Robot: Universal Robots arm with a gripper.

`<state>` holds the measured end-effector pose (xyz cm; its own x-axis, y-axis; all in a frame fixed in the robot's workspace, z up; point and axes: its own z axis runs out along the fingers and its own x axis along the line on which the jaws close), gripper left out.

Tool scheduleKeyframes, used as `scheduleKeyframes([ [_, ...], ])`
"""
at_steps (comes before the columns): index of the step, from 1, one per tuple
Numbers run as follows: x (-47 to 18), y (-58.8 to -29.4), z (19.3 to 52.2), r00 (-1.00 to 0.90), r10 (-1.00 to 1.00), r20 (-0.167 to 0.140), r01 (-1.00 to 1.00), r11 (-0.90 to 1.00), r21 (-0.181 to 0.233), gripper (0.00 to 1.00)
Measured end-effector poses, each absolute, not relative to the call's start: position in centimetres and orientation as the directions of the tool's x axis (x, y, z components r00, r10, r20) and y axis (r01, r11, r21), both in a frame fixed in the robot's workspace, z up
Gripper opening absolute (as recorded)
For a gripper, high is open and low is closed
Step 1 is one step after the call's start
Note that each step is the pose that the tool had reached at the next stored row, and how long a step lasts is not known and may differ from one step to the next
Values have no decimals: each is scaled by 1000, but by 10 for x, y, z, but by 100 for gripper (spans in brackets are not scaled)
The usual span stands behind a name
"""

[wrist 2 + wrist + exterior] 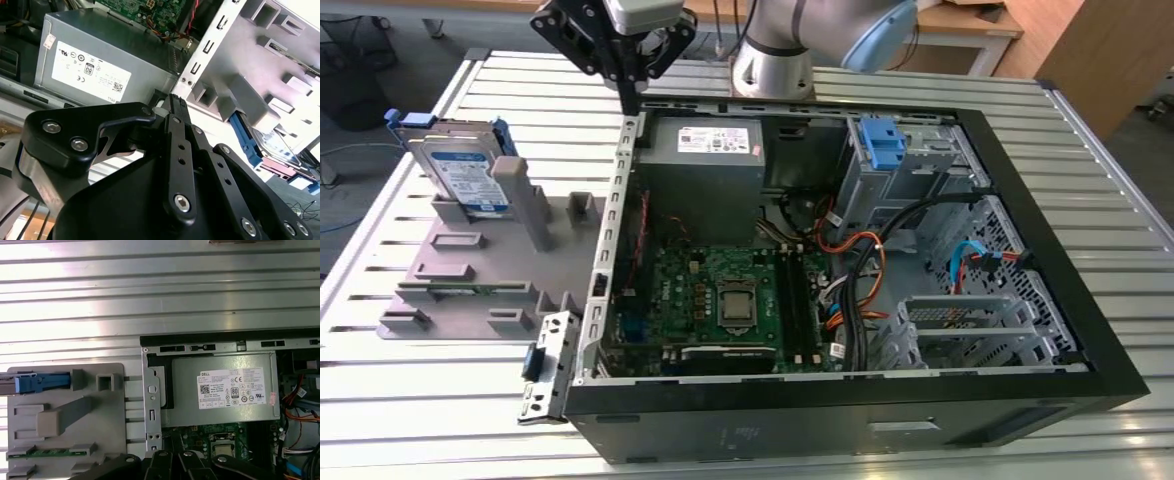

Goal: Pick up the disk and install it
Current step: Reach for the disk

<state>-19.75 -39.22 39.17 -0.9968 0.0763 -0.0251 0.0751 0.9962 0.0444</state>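
Hanging at the exterior view's top, the gripper (630,95) is pinched shut and holds nothing. The disk (460,172) stands in a grey stand (467,290) at upper left, label showing. The first wrist view shows it edge-on.

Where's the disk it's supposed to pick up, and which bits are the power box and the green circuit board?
disk (462,175), exterior view, on its white and blue label.
power box (718,138), exterior view, on its white sticker.
circuit board (678,290), exterior view, on the green area beside the square socket.
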Motion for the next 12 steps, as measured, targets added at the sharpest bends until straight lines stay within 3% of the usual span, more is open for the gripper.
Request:
scheduleKeyframes([
  [12, -213, -390, 391, -997, 76, -25, 75, 996, 44, 11],
])
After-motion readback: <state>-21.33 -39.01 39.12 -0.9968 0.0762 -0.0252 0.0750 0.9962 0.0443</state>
